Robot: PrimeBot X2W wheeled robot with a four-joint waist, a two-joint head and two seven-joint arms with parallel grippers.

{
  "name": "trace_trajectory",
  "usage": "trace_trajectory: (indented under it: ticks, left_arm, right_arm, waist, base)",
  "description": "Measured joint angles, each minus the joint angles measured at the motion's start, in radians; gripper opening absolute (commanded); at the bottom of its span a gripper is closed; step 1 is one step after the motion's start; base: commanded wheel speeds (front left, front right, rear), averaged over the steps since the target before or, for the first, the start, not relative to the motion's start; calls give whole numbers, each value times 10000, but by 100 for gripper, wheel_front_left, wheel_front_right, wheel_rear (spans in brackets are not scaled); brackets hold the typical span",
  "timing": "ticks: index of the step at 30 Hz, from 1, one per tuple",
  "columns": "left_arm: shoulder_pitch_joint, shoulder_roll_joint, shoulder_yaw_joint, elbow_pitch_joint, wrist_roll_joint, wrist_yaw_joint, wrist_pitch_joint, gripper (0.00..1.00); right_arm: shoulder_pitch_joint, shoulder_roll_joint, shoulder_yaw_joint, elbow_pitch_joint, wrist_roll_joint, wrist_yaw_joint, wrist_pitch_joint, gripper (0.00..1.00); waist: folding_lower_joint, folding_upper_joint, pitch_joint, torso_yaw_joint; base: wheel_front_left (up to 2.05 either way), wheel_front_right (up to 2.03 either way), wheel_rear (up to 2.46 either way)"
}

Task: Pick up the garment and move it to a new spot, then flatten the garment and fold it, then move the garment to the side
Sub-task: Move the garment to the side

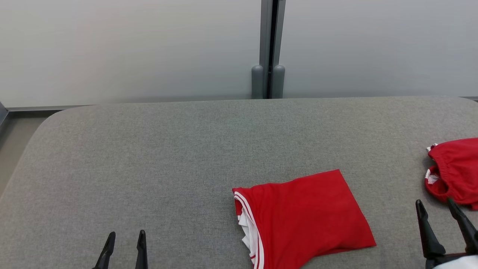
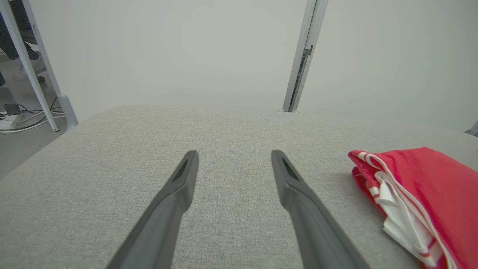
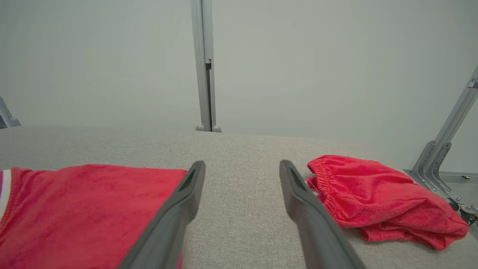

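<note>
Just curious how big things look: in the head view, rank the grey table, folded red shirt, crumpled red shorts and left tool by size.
Largest: grey table.
Then folded red shirt.
Then crumpled red shorts, partly cut off by the picture's edge.
Smallest: left tool, also cut off.

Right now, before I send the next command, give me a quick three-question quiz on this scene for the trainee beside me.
1. True or false: the red shorts lie apart from the folded shirt, on the right claw's side of the table.
2. The shirt's trim is: A) white B) blue C) yellow.
3. Fill in: the left claw and right claw are both ____ and hold nothing.
Key: 1 true; 2 A; 3 open.
</note>
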Motion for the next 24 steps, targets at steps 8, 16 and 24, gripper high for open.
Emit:
trace_trajectory:
  ticks: [8,16,24]
  left_arm:
    - [-177,0,-71,6,-6,-79,0,100]
    - [-974,-4,-428,334,-82,-165,0,100]
    - [-1354,0,-825,464,-234,10,0,100]
  right_arm:
    - [-1932,-1181,2056,-203,2364,0,2004,100]
    - [-3593,-1994,3795,685,3910,0,5561,100]
    - [-3951,-1708,4280,2197,4472,0,6355,100]
  waist:
    - [0,0,476,39]
    - [-1,0,1224,423]
    - [0,0,1548,1085]
  base:
    - [0,0,0]
    - [0,0,0]
    - [0,0,0]
